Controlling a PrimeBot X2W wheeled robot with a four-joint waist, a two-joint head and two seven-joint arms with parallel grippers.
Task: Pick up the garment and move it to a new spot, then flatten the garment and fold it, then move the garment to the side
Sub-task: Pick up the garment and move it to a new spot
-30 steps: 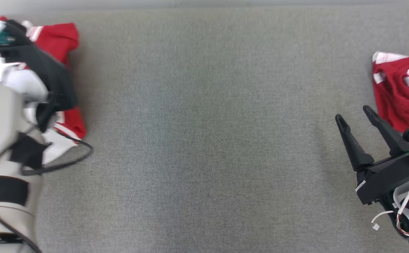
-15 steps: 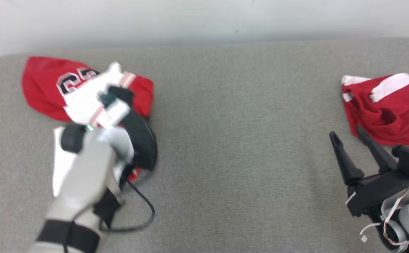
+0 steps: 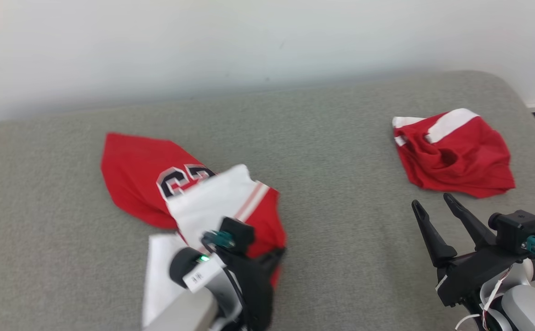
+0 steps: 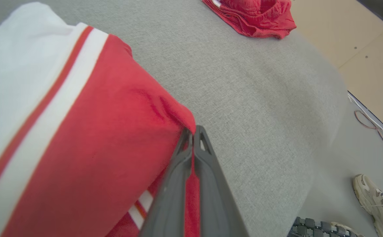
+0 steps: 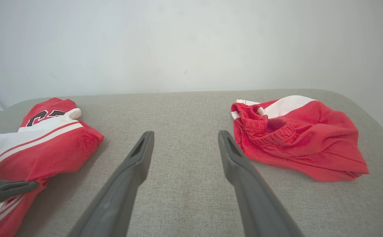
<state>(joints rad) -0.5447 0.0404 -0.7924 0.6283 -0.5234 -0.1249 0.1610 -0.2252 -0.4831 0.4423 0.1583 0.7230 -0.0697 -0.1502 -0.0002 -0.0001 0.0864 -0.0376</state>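
I see the garment, a red and white jersey (image 3: 134, 174) with black numerals, lying crumpled on the left half of the grey fabric-covered worktop (image 3: 332, 239). Its red body lies towards the wall. A white panel with thin red stripes is folded over the top, and a white section lies flat nearest the robot.

The left end effector (image 4: 194, 133) is pressed together, pinching the jersey's red edge on the side towards the worktop's middle. In the left wrist view, red cloth shows between the two fingers.

The right end effector (image 3: 430, 200) is spread wide with nothing between its fingers, above bare worktop on the right side. Just beyond its fingertips lies a bunched pair of red shorts (image 3: 456, 161) with a white band, well apart from the jersey.

A pale wall (image 3: 249, 46) stands behind the worktop. In the left wrist view, past the worktop's edge, I see a person's light-coloured shoe (image 4: 375, 200) and loose cables (image 4: 375, 129) on the floor (image 4: 349, 158).
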